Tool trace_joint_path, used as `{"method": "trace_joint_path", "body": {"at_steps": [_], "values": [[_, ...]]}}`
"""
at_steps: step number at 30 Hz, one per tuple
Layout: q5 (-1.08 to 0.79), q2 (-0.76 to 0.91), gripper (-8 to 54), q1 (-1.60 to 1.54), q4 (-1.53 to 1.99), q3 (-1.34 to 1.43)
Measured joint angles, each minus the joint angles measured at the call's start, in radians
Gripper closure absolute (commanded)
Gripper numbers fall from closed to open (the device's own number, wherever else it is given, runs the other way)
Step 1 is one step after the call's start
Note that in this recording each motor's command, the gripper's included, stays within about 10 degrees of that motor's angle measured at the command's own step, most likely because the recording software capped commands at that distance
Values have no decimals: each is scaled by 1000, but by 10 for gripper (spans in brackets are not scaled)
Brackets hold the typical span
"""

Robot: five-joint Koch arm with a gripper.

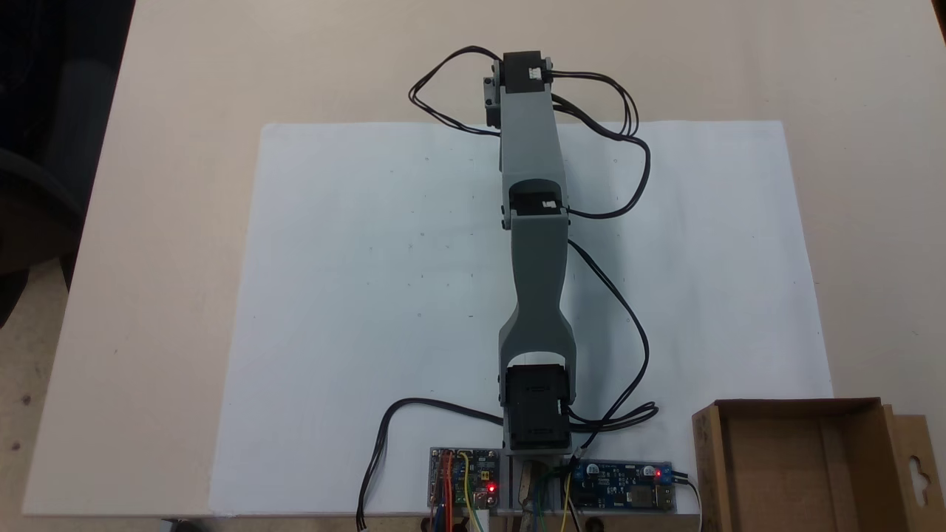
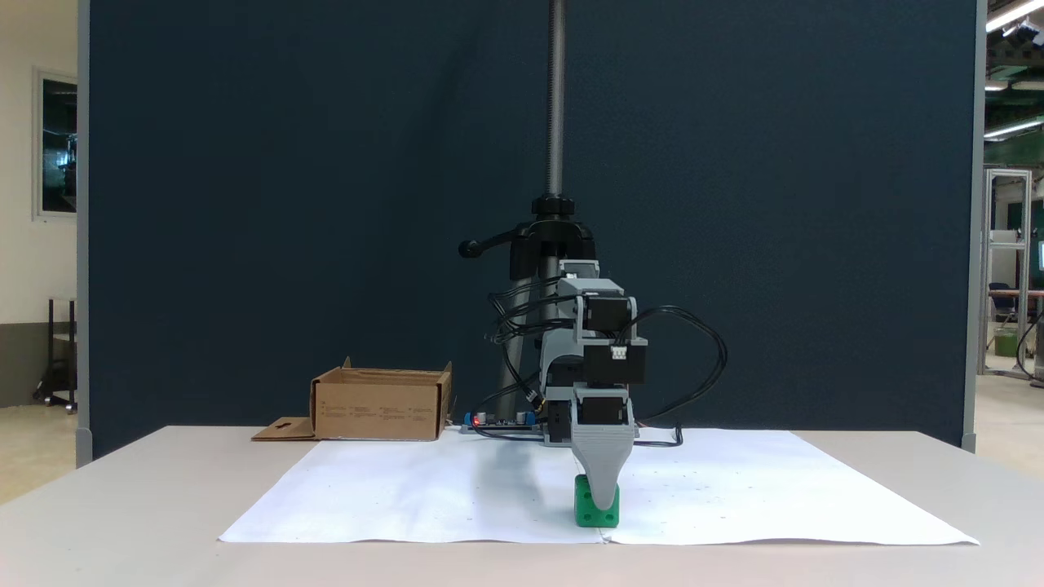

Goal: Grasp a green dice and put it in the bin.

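At the near edge of the white paper (image 2: pixel 489 489), the claw (image 2: pixel 602 499) stood over the green dice (image 2: pixel 586 507), grip impossible to tell, so the grasp seemed in hand; next would be lifting toward the bin (image 2: pixel 379 403).

Grey printed links (image 1: pixel 533 251), long and flat-sided, flaring into a forked bracket near the base. Black boxy servos (image 1: pixel 536 414) set at each joint, some with small white connectors. Thin black cables (image 1: pixel 628 318) looped loosely alongside. Grey tapered claw (image 2: pixel 604 497), narrowing to a rounded tip. Blue and green circuit boards (image 1: pixel 624 484) at the foot, with red lights glowing and coloured wires.
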Motion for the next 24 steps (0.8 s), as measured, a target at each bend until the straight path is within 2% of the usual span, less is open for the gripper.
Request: {"method": "trace_joint_path", "body": {"at_steps": [5,12,15,19,21,24], "values": [[0,0,43,2,0,0],[0,-18,76,5,0,2],[0,-20,112,5,0,0],[0,-21,121,5,0,-2],[0,-21,177,5,0,0],[0,-21,185,5,0,0]]}}
